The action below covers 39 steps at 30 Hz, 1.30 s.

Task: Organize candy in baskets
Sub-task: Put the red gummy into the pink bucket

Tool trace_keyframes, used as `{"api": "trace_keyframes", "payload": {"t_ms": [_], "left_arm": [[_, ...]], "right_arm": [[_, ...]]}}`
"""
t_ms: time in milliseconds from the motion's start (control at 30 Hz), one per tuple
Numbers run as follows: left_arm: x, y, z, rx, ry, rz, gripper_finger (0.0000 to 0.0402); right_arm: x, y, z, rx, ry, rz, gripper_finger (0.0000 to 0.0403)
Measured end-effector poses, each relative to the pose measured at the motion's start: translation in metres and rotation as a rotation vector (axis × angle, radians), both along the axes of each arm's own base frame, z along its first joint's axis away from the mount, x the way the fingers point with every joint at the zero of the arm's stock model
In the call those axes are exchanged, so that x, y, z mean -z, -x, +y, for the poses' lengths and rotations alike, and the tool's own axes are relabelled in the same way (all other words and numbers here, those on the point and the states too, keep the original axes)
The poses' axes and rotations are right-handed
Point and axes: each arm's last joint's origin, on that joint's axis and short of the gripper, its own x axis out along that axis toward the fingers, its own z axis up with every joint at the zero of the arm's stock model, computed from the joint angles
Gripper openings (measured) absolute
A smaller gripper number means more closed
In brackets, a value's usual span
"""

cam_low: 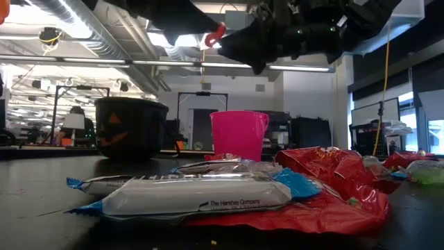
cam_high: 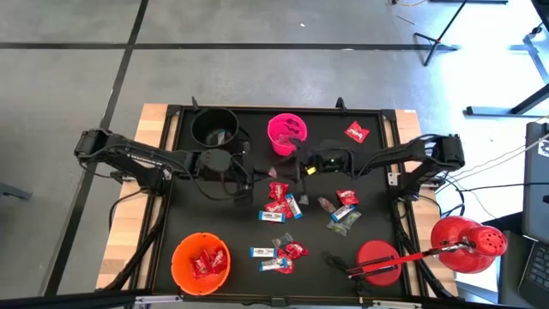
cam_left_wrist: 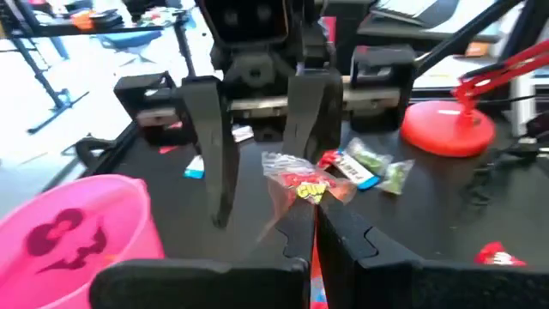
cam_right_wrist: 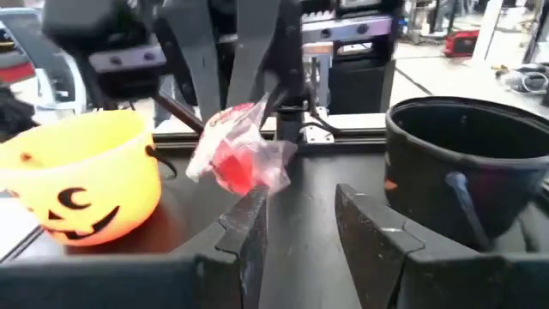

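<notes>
A: Candy?
B: 1 red packet [cam_left_wrist: 302,182] pinched in the left gripper [cam_left_wrist: 316,225], fingers fully shut on it, mid-table near the pink bucket [cam_high: 286,133].
A: Right gripper [cam_right_wrist: 296,219]?
B: Facing it, fingers parted about halfway, holding nothing.
A: Rest?
B: Loose candy [cam_high: 283,206] on the table [cam_high: 171,215]; some in the orange bucket [cam_high: 201,263]. Black bucket [cam_high: 214,127] at the back.

Grey floor [cam_high: 257,26] with dark seams surrounds the table [cam_high: 146,120]. Ceiling ducts [cam_low: 83,28] and strip lights [cam_low: 166,62] run overhead; windows [cam_low: 433,132] brighten the room's side.
</notes>
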Motion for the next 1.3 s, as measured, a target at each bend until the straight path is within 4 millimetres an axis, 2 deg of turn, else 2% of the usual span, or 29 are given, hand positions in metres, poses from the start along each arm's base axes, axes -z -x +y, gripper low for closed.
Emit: {"api": "trace_keyframes", "payload": {"t_ms": [167,333,500,667,767,900,967,1133,1300], "left_arm": [[-0.003,-0.001,0.001,0.011,0.012,-0.035,0.0000],[-0.004,-0.002,0.001,0.016,0.013,-0.048,0.0000],[-0.004,-0.002,0.001,0.014,0.014,-0.053,0.0000],[-0.005,-0.002,0.001,0.010,0.014,-0.056,0.0000],[-0.005,-0.002,0.001,0.010,0.013,-0.056,0.0000],[-0.004,-0.002,0.001,0.009,0.013,-0.050,0.0000],[-0.003,-0.002,0.002,-0.008,0.013,-0.043,0.0000],[-0.006,0.002,0.003,-0.035,0.021,-0.046,0.0011],[-0.027,0.021,0.002,-0.074,-0.023,-0.089,0.0068]], "right_arm": [[0.009,-0.007,0.007,-0.047,0.008,-0.023,0.0137],[0.009,-0.009,0.009,-0.109,0.001,-0.076,0.0137],[0.007,-0.009,0.008,-0.090,0.001,-0.099,0.0137],[0.006,-0.010,0.005,0.010,-0.018,-0.103,0.0134],[0.006,-0.010,0.005,0.011,-0.016,-0.103,0.0108],[0.006,-0.010,0.005,0.000,-0.013,-0.101,0.0033],[0.007,-0.010,0.005,0.000,-0.013,-0.095,0.0010],[0.009,-0.010,0.005,0.000,-0.018,-0.074,0.0011],[0.009,-0.010,0.005,-0.006,-0.021,-0.061,0.0004]]}}
